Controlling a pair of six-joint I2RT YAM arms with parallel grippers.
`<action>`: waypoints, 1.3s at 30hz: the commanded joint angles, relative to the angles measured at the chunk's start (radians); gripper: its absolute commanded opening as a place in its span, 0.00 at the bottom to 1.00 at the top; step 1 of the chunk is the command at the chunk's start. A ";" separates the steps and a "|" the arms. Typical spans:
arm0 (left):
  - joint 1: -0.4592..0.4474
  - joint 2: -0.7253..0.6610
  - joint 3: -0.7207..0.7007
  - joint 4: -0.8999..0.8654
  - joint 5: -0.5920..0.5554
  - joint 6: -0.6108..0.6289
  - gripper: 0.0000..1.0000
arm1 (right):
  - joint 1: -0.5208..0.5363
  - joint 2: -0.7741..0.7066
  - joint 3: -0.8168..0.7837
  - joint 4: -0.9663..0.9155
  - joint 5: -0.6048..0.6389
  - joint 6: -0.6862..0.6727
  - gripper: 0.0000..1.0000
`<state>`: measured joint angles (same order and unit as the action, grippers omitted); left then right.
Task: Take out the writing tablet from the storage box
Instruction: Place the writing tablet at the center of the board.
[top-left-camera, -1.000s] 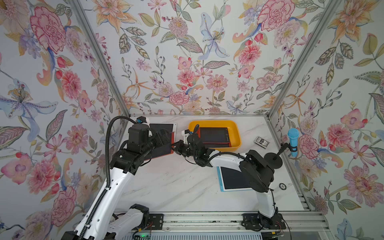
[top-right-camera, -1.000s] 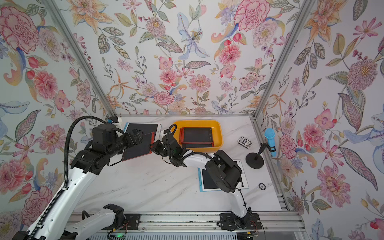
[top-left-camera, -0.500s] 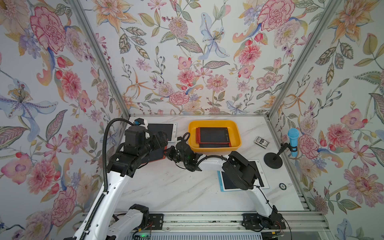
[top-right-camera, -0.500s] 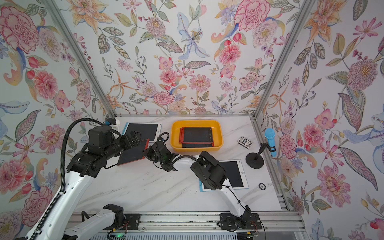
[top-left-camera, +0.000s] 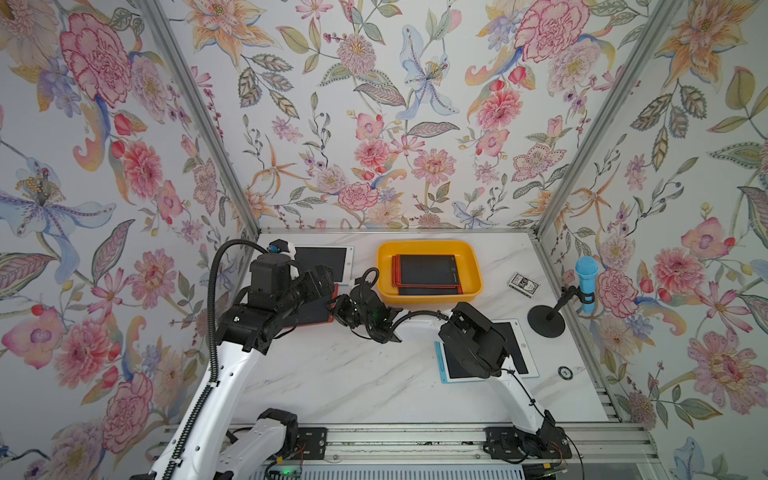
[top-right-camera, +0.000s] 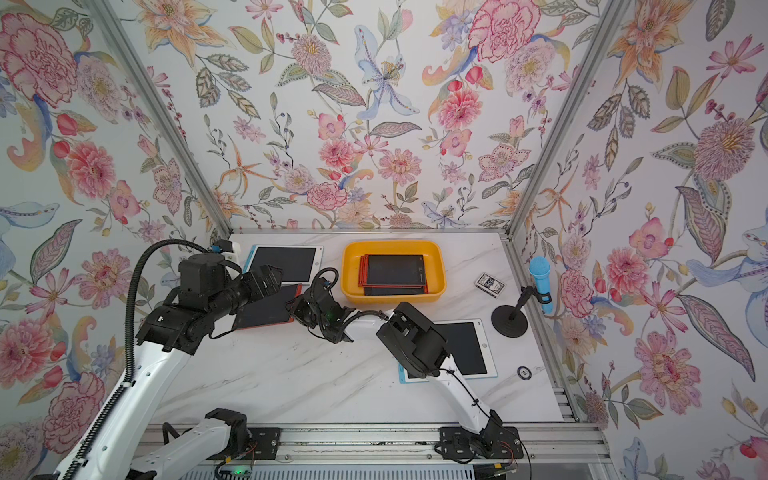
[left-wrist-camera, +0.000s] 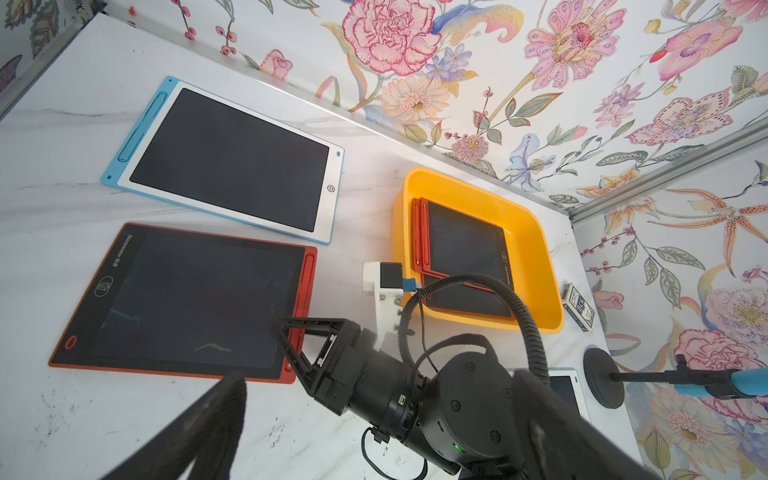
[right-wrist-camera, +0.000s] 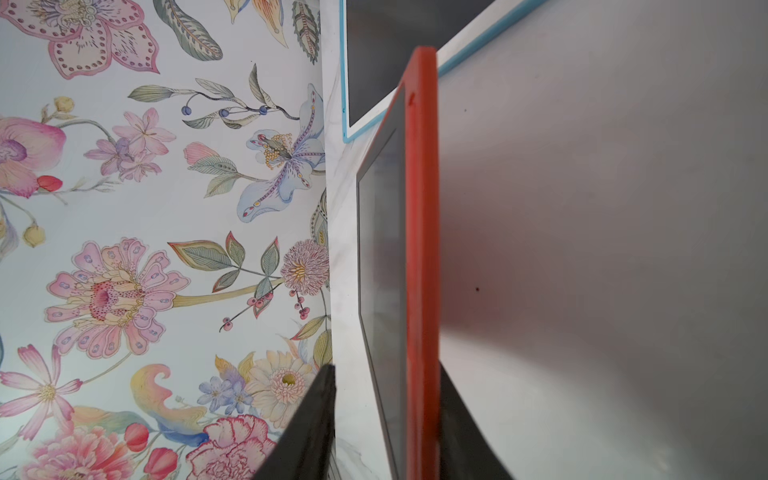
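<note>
The yellow-orange storage box (top-left-camera: 469, 257) (top-right-camera: 436, 258) (left-wrist-camera: 536, 232) stands at the back of the table. A stack of red-framed writing tablets (top-left-camera: 426, 270) (top-right-camera: 395, 270) (left-wrist-camera: 463, 249) lies in it. Another red writing tablet (top-right-camera: 266, 311) (left-wrist-camera: 187, 299) (right-wrist-camera: 422, 249) lies on the table left of the box. My right gripper (top-left-camera: 338, 308) (left-wrist-camera: 299, 345) (right-wrist-camera: 386, 374) straddles that tablet's right edge, open. One finger is against the tablet's underside and the other stands clear of the screen. My left gripper (top-left-camera: 320, 278) (top-right-camera: 270, 276) hovers wide open over the tablet, holding nothing.
A white-and-blue tablet (top-left-camera: 324, 257) (left-wrist-camera: 232, 158) lies at the back left. A second one (top-left-camera: 515, 345) is at the right under my right arm. A card deck (top-left-camera: 523, 286), a blue microphone on a black stand (top-left-camera: 586, 278) and a small ring (top-left-camera: 565, 372) are at the right.
My right gripper carried the red tablet left, away from the box, and lowered it onto the table. Its jaws have parted. My left arm stayed almost still.
</note>
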<state>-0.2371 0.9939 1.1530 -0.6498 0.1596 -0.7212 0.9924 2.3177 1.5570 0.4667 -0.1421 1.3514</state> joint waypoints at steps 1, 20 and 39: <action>0.016 -0.007 -0.009 0.018 0.026 0.008 1.00 | -0.013 0.015 0.046 -0.045 0.001 -0.001 0.40; 0.034 -0.005 -0.040 0.037 0.050 0.007 1.00 | -0.014 0.040 0.159 -0.284 0.026 -0.034 0.51; 0.053 -0.017 -0.079 0.062 0.065 0.002 1.00 | 0.013 0.034 0.272 -0.475 0.117 -0.129 0.62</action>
<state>-0.1974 0.9936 1.0840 -0.6037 0.2066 -0.7212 0.9939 2.3451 1.7809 0.0654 -0.0704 1.2629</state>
